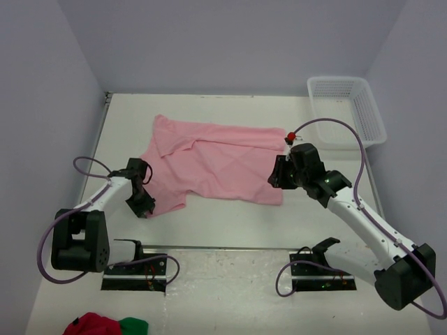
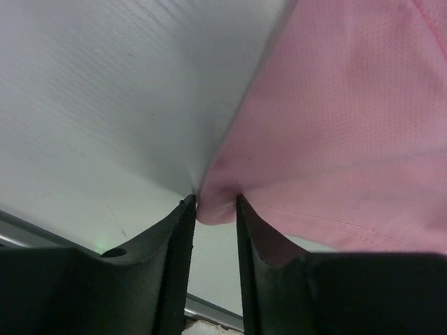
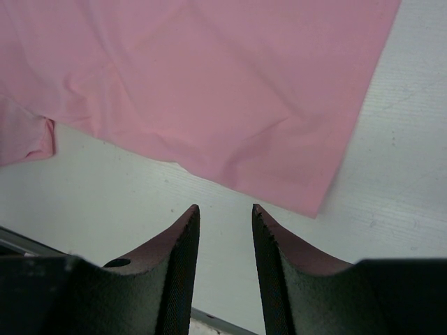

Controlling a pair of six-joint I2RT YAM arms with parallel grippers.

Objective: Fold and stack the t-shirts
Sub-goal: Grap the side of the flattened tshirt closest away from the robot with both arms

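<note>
Your work surface is a flat white rectangular table (image 1: 230,220), boxed in at the left, back and right by plain pale lavender walls (image 1: 230,42) under soft, even light. You have a white plastic lattice basket (image 1: 379,132) at its far right corner. A crumpled red and green cloth bundle (image 1: 105,325) lies at the near left.

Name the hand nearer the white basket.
Right. The right hand is by the t-shirt's right edge, near the basket; the left hand pinches its left edge, farther off.
</note>
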